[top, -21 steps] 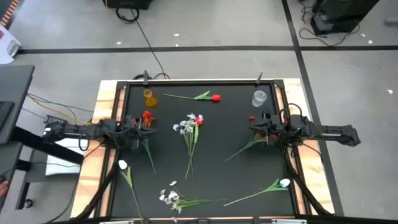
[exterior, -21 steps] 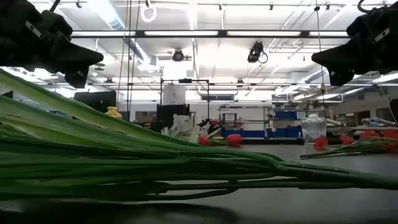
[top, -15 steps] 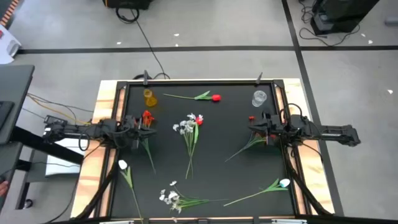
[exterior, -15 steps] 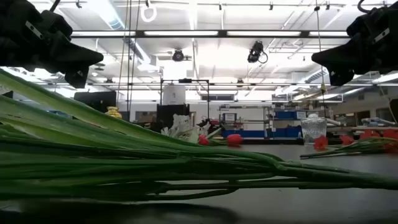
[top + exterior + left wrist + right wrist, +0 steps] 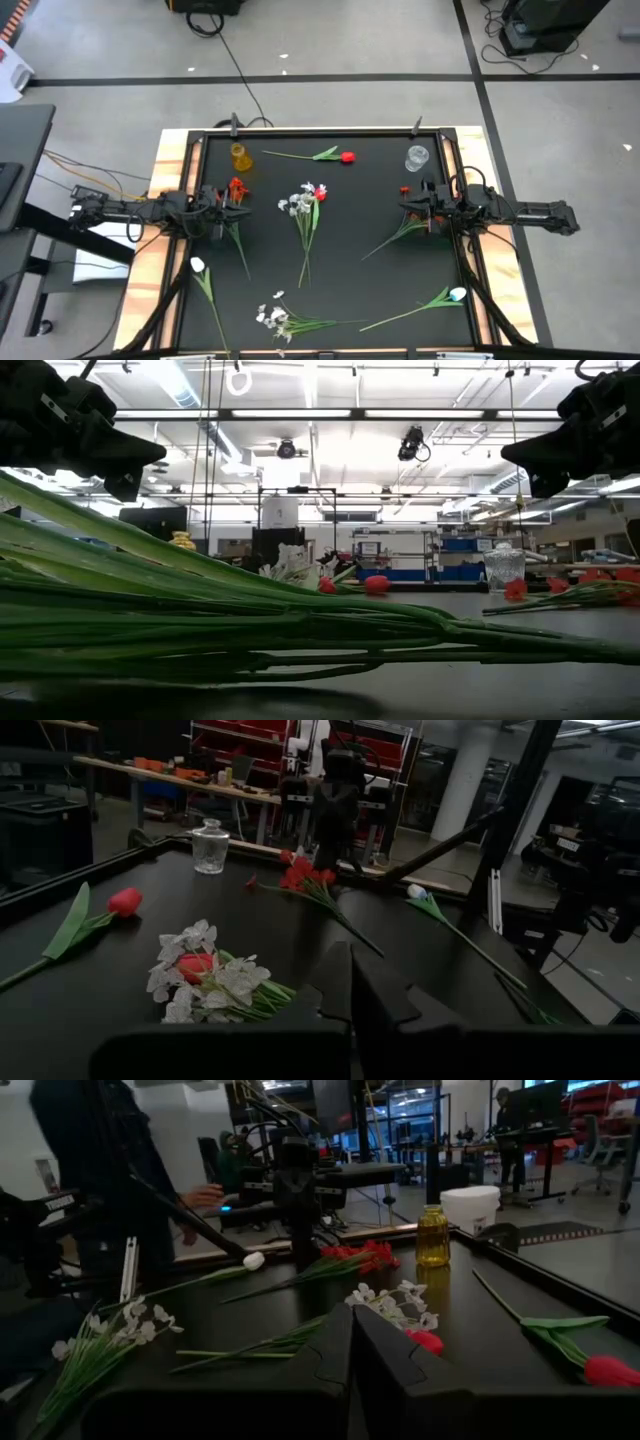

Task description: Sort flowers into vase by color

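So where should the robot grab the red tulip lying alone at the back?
Probably the bare green stem, coming straight down from above. The tulip lies flat with nothing near it, and its stem looks sturdier than the soft bloom or leaf.

From my station the table (image 5: 340,215) read as matte black, framed by pale wood rails (image 5: 150,265). Just ahead of my left gripper (image 5: 232,203) sat a red cluster of blooms (image 5: 236,187) on a green stem, and beyond it an amber-yellow vase (image 5: 240,156). Off my right gripper (image 5: 408,205) stood a clear glass vase (image 5: 416,158), with a small red bloom (image 5: 404,190) near its tip. Between the two grippers lay a white-and-red bunch (image 5: 306,196), green-stemmed. Farther out lay a red tulip (image 5: 347,157), a white tulip (image 5: 197,265), a white sprig (image 5: 272,316) and a white-and-blue bud (image 5: 457,294). Both arms were dark.
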